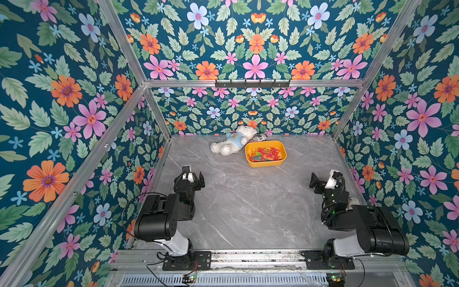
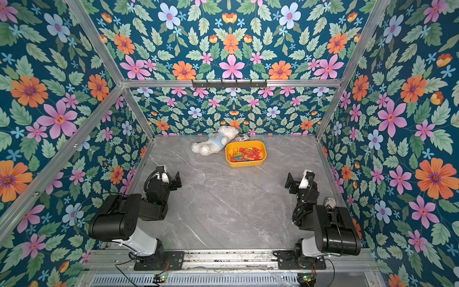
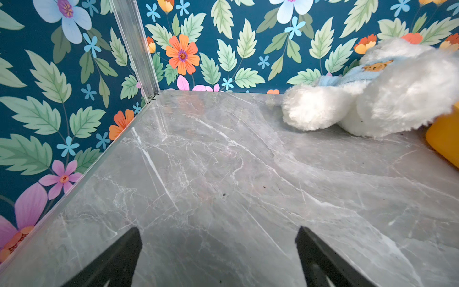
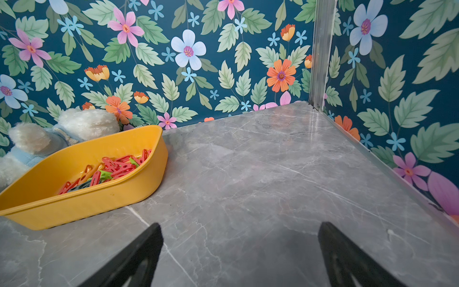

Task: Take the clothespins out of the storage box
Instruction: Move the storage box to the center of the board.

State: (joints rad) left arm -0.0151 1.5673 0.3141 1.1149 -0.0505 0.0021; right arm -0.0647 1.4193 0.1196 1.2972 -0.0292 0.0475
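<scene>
Jaws on both arms hang spread and empty, well short of the box, both arms on the move. Box sits on the bench just beside the bear; pegs all lie heaped inside it, none removed yet.

Here's the grey marble-look tabletop, and twd the back wall a shallow yellow plastic tray sits on it, w/ a fluffy white teddy bear lying just beside
</scene>
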